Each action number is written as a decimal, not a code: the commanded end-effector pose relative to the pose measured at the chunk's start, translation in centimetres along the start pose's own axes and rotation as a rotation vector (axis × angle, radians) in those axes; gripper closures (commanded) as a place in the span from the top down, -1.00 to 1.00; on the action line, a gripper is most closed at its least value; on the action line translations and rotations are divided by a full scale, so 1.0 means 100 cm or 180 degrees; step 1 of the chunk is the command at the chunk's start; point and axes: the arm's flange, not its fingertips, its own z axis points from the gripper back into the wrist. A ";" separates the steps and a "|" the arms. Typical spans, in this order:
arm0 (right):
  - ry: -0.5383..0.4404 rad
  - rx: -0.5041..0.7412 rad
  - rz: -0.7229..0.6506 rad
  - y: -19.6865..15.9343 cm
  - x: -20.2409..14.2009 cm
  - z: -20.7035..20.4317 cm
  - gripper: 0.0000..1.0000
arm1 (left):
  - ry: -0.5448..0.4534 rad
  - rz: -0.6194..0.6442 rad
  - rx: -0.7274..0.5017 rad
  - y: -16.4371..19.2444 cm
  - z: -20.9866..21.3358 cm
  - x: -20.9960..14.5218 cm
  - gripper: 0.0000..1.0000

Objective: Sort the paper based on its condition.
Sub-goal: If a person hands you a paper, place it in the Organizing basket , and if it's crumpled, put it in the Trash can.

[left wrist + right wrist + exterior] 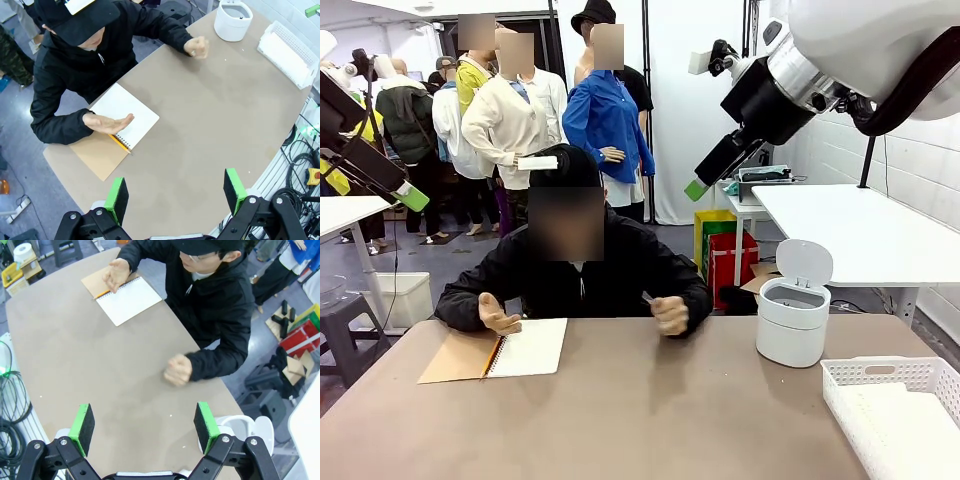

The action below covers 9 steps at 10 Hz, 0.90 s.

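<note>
Bright, even indoor light with faint soft shadows on the table; both wrist views bend at the edges.

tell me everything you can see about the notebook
The notebook lies open and flat on the table, at its far left in front of the person. A white page faces up, with no writing I can make out; the tan cover is spread out beside it, spiral binding between. A yellow pencil lies along the binding. The person's open hand stands edge-down at its far edge, seemingly touching it.
</note>
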 end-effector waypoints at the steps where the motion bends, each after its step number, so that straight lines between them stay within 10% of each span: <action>1: -0.0002 -0.0001 -0.0009 0.000 0.000 0.000 1.00 | -0.0015 0.0000 0.0007 0.000 0.000 0.000 1.00; 9: -0.0002 -0.0001 -0.0009 0.000 0.000 0.000 1.00 | -0.0015 0.0000 0.0007 0.000 0.000 0.000 1.00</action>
